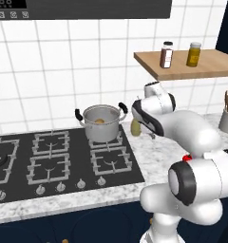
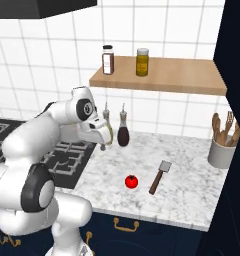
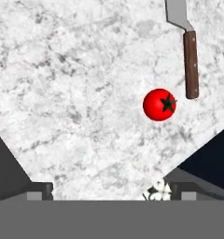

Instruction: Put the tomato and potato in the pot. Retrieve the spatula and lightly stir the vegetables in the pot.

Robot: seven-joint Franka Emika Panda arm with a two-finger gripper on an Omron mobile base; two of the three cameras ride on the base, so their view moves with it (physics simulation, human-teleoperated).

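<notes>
tomato round, glossy red, dark green star stem; gripper jaws spread wide.

Glossy white rounded arm, black joint rings, dark fingers

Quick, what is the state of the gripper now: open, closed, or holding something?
Gripper: open, holding nothing; it hangs above the marble counter, with the tomato lying ahead of it.
</notes>
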